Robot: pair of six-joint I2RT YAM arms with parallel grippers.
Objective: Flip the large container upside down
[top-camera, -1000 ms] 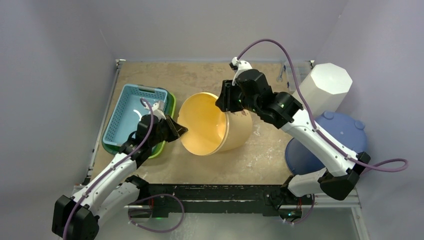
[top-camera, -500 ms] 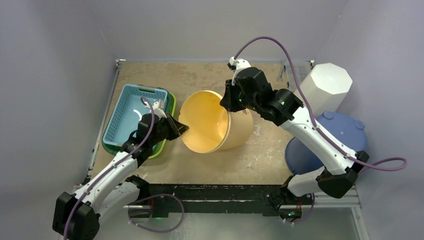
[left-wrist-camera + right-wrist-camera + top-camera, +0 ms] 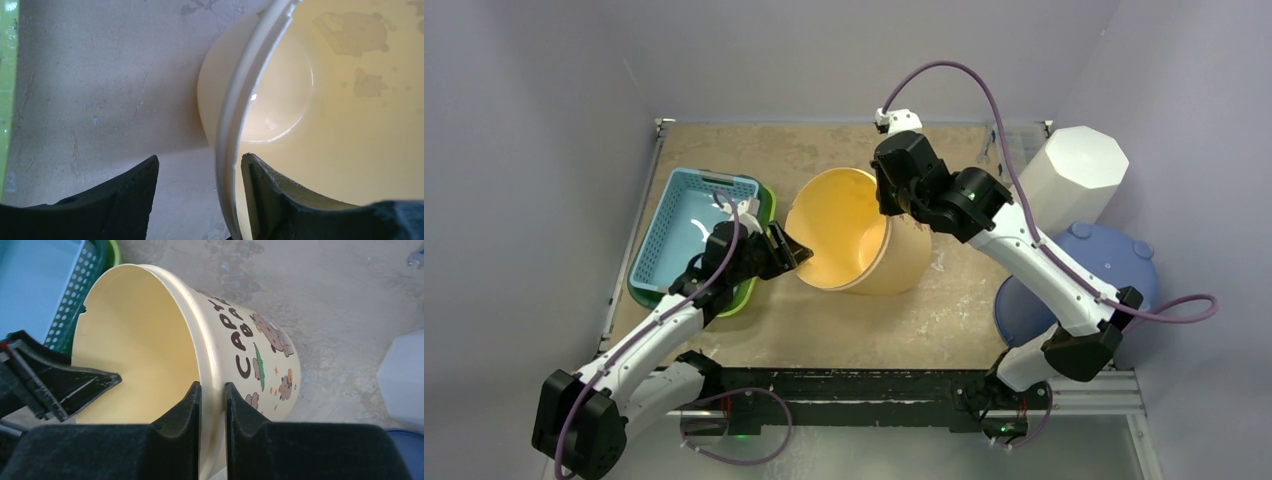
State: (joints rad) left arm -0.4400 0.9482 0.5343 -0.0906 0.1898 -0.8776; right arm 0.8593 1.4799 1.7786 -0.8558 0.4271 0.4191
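Fingers (image 3: 186,426) of the R gripper (image 3: 212,386) are pinched on the rim of the large container (image 3: 135,350) – one finger inside the wall, one outside on the printed face, with almost no gap beyond wall thickness. Fingers (image 3: 131,200) of the L gripper (image 3: 199,159) stand spread and straddle the rim on the opposite side. The inner finger is at or very near the rim's inside edge, the outer finger is clear of the wall, and nothing is clamped.

Ref. top view:
- Container (image 3: 864,240): cream-yellow bucket w/ cartoon print and brown lettering, approx. table centre. It is tipped onto its side, mouth toward 9 o'clock and partly up, base toward 4 o'clock. Interior empty.
- R gripper (image 3: 886,205): on the rim at approx. 1 o'clock of the mouth.
- L gripper (image 3: 786,250): at the rim at approx. 8 o'clock of the mouth.
- Blue basket (image 3: 686,225): at 9 o'clock from the container, apart from it – it sits in a green tray (image 3: 765,205).
- White faceted bin (image 3: 1074,175): at 2 o'clock, at the table's far R edge.
- Blue lidded tub (image 3: 1094,270): at 4 o'clock, on the table's R side.
- Table (image 3: 774,160): worn tan surface.
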